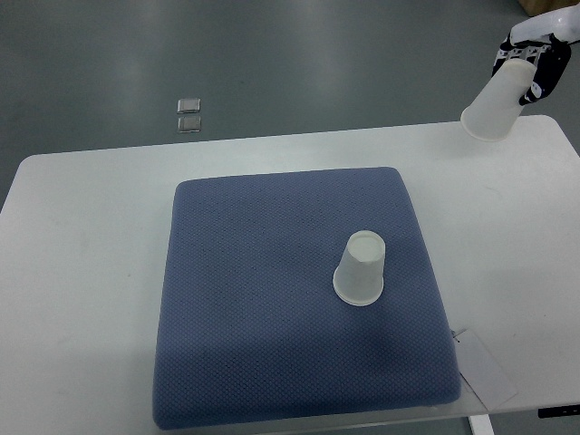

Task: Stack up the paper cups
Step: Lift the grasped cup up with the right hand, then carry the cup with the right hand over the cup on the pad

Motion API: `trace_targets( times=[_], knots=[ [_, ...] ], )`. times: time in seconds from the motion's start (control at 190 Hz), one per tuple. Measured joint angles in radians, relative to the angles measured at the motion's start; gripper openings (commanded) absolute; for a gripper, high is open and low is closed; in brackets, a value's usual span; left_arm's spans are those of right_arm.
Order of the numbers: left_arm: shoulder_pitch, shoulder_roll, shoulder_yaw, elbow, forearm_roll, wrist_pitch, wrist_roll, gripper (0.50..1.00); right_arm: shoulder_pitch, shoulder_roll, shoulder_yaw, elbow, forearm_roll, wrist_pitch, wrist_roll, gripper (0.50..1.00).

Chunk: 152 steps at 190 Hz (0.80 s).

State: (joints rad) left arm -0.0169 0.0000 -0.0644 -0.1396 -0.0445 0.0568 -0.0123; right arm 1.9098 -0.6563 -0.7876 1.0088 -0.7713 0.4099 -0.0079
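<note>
A white paper cup point(361, 268) stands upside down on the blue mat point(272, 299), right of the mat's middle. A second white paper cup point(497, 101) hangs tilted in the air over the table's far right corner, mouth pointing down and to the left. My right hand point(533, 56), black and white, comes in at the top right and is shut on that cup's base end. The held cup is well apart from the cup on the mat, up and to the right of it. The left arm does not show.
The mat lies on a white table point(82, 272). A white paper slip point(485, 367) lies at the mat's near right corner. Two small square clear pieces point(188, 114) sit on the grey floor beyond the table's far edge.
</note>
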Motion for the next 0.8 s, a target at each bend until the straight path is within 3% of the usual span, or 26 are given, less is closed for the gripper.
trace_targets(
  times=[0.31, 0.798],
  knots=[
    [0.0, 0.0, 0.0, 0.0, 0.0, 0.0, 0.0, 1.0, 0.101, -0.018, -0.001, 0.118, -0.003, 0.095, 0.001, 0.707],
    [0.0, 0.0, 0.0, 0.0, 0.0, 0.0, 0.0, 1.0, 0.23, -0.012, 0.006, 0.307, 0.008, 0.141, 0.008, 0.705]
  ],
)
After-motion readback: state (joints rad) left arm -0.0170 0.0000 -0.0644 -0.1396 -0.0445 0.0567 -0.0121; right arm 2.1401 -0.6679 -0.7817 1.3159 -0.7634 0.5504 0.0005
